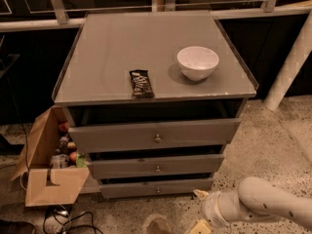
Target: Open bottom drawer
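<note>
Low down, camera view: bottom drawer (156, 188) sits lowest of three in the grey table (97, 62), with a thin dark gap above its front and a small knob at centre. Gripper (201, 211) hangs near the floor, close to that front's lower right corner; it is wide open. White bowl (197, 62) and snack bar (141, 83) lie on top.

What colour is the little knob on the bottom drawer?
Brass-gold knob, camera view. The gripper is lower right of the bottom drawer.
</note>
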{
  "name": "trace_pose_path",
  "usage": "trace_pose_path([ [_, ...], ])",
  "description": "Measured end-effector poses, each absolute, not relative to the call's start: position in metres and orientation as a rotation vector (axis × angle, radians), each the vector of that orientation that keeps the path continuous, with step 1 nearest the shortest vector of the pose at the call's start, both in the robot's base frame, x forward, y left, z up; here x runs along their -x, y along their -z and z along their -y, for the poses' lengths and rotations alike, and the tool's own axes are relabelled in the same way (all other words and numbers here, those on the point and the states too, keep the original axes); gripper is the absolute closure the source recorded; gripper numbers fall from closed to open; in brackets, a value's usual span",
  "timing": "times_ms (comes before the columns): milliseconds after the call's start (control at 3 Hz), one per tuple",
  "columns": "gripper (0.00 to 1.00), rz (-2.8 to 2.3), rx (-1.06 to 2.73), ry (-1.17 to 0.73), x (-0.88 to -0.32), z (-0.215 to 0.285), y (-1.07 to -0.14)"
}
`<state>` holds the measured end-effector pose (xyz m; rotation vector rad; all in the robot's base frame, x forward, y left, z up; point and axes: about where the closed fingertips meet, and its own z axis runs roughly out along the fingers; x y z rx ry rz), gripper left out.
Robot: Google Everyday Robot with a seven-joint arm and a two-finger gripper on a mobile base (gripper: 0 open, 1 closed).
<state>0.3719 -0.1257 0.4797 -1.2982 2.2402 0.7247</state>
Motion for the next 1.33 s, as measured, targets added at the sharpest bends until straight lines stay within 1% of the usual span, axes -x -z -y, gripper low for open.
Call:
trace_pose_path([
  [333,0.0,-2.251,1.293,-0.693,-0.368,0.128,-0.472],
  [1000,0.0,-2.268,1.236,-0.585,-0.389,0.132,-0.424],
  [1333,0.0,-2.267,1.236,-0.586,-0.389,0.132,-0.424],
])
